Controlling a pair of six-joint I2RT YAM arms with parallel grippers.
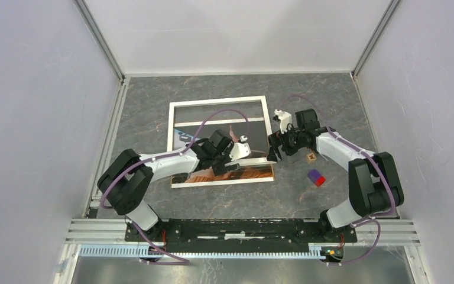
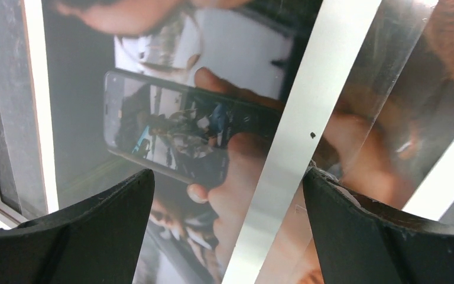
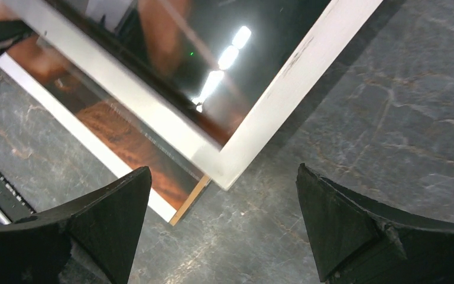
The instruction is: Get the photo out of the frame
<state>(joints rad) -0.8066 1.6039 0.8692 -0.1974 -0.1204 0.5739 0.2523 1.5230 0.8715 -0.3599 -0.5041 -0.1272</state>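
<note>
The frame (image 1: pixel 219 101) lies flat mid-picture on the worktop (image 1: pixel 148 94), and the photo (image 1: pixel 251 173) juts out past its lower edge. The left claw (image 2: pixel 227 228) gapes wide above the photo. The right claw (image 3: pixel 224 231), also spread apart, hangs over the frame's lower right corner.

No text, brand or number can be read anywhere. The small wooden block (image 1: pixel 311 157), on the bench (image 1: pixel 213 204) just right of the frame (image 1: pixel 220 102), carries a dark mark on its top face, too small to make out. The phone screen pictured in the photo (image 2: pixel 171 139) shows only blurred shapes.
</note>
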